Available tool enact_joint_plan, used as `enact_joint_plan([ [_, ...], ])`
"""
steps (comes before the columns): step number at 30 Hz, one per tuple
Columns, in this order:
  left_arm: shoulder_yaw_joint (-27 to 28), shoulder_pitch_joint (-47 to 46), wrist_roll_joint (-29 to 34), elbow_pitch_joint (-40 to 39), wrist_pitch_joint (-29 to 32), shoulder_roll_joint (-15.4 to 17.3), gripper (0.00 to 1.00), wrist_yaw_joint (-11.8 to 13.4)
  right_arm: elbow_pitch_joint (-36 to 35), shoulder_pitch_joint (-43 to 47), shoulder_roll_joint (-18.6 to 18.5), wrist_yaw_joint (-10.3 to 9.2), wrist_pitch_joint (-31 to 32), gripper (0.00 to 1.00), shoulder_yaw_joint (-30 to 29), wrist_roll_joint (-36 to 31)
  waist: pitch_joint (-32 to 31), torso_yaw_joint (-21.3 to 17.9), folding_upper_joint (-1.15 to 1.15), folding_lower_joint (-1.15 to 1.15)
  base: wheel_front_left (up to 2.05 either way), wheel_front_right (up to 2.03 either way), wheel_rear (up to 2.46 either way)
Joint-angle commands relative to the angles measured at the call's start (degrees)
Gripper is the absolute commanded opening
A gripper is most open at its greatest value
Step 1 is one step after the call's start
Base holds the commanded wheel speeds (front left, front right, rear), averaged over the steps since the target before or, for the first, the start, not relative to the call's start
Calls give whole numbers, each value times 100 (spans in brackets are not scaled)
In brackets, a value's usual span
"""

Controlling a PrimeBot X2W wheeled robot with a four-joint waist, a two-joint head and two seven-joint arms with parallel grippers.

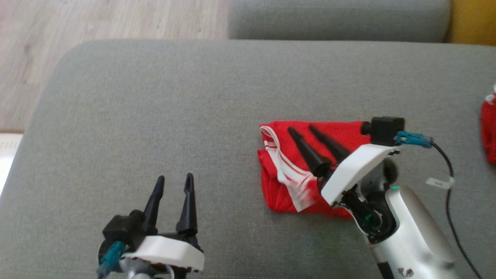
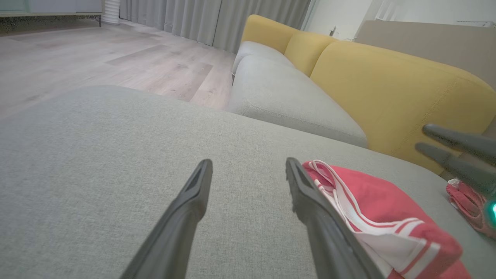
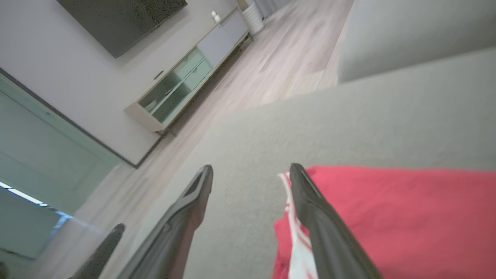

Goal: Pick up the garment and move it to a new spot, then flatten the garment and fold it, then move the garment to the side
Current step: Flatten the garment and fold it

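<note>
On my left, my left gripper point(image 1: 175, 178) hangs low over the grey cushion point(image 1: 155, 108) with its two fingers spread wide and nothing between them. I think it waits there so it is out of the way but close enough to help. Further right lies the red garment point(image 1: 277, 193), on the right half of the cushion, folded into a small thick bundle with its white stripes showing along the left side. My right gripper point(image 1: 301, 128) is above it, fingers pointing across the cloth, spread apart and pinching nothing. The bundle looks folded, so I guess what is left is to take hold and move it to the side. At the far right edge another red cloth point(image 1: 489, 131) lies well apart, so I should grab only my bundle
</note>
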Motion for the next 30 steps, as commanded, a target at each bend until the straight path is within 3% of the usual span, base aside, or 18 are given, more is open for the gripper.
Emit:
enact_joint_plan([
  [1, 259, -95, 74, -229, -70, -34, 100, 19, -333, 9, 53, 43, -207, 100, -9, -361, -150, -98, 0, 0, 0, 0, 0],
  [9, 361, 164, 249, -286, -70, -10, 100, -11, -911, 1357, 53, 43, -1256, 100, -1112, -2127, -475, -215, 0, 0, 0, 0, 0],
  [17, 512, 346, 578, -261, -70, 4, 100, -86, -759, 2247, 34, 43, -2285, 100, -1935, -3430, -667, -198, 0, 0, 0, 0, 0],
  [23, 700, 572, 919, -178, -70, 9, 100, -161, -340, 2668, 47, 43, -3166, 100, -2400, -3829, -748, -168, 0, 0, 0, 0, 0],
  [30, 838, 745, 1125, -64, -70, -7, 100, -243, 54, 2774, 52, 43, -3453, 100, -2455, -3834, -822, -111, 0, 0, 0, 0, 0],
])
